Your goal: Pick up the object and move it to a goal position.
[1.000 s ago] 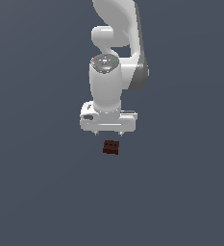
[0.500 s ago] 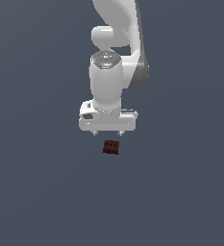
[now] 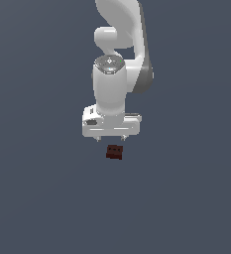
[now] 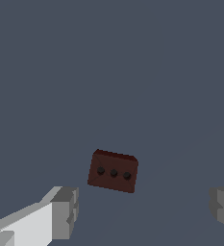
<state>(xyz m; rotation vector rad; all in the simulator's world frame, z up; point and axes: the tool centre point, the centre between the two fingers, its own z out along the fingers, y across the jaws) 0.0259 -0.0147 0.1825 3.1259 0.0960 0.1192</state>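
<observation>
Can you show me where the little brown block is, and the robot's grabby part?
Small dark maroon-brown block [image 4: 113,171]: wrist view, on its dotted face.
White end effector [image 3: 110,138]: exterior view, midway between its two short fingertips, above the block.

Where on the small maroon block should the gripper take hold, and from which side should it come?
Come from above, judging by the wrist view. Grip the block across its two short end faces: the open gripper spans it widely, and its fingers seem roughly lined up with its long axis.
</observation>
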